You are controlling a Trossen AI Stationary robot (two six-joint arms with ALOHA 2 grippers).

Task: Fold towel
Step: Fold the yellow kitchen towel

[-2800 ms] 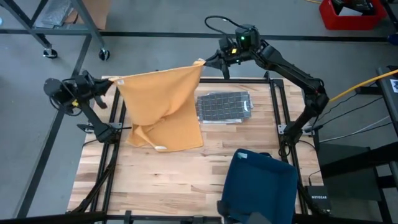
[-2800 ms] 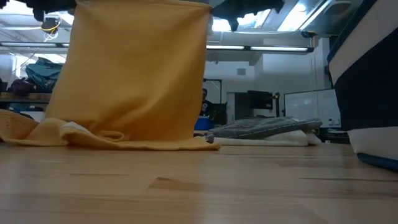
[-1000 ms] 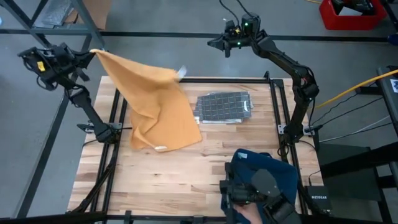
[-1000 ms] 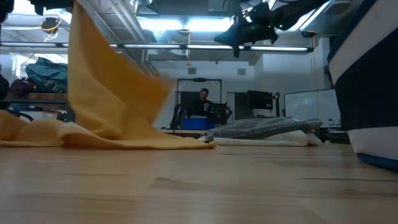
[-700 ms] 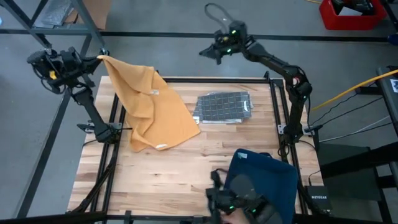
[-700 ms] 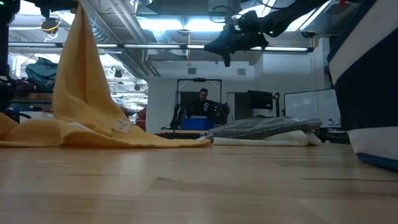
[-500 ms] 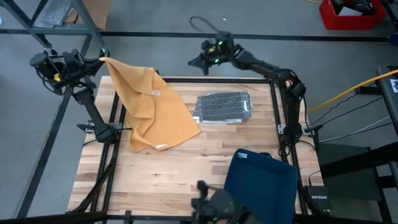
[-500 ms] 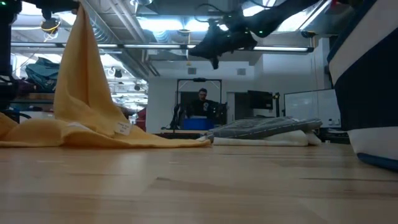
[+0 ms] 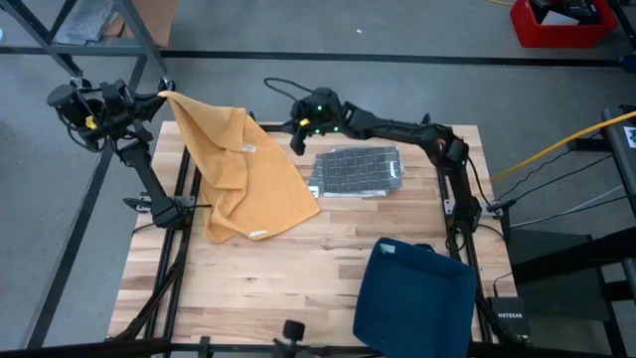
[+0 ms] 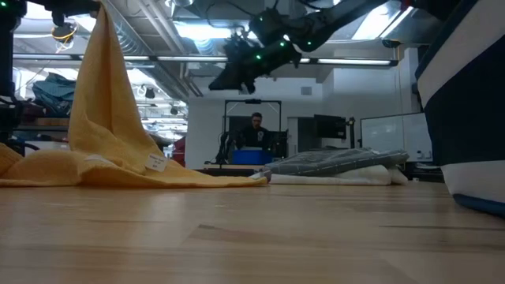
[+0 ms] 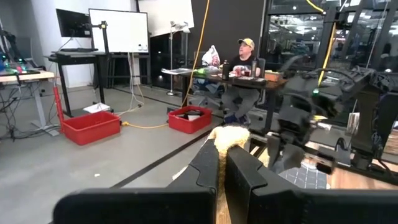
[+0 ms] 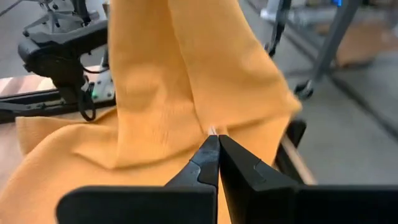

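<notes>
— Where's the towel (image 9: 243,169) from your seat?

— Mostly heaped on the table's (image 9: 298,268) left side, one corner raised off the far left edge. My left gripper (image 9: 159,96) is pinching that corner; fabric pokes out between its closed fingers (image 11: 208,165).

— And the right gripper (image 9: 295,134)?

— Over the far edge, beside the grey cloth (image 9: 358,170), fingers pressed together. I see nothing held; the towel fills its wrist view, but I can't tell if the tips touch it.

— Anything cut off?

— The blue bag (image 9: 415,298) runs off the near edge.
</notes>
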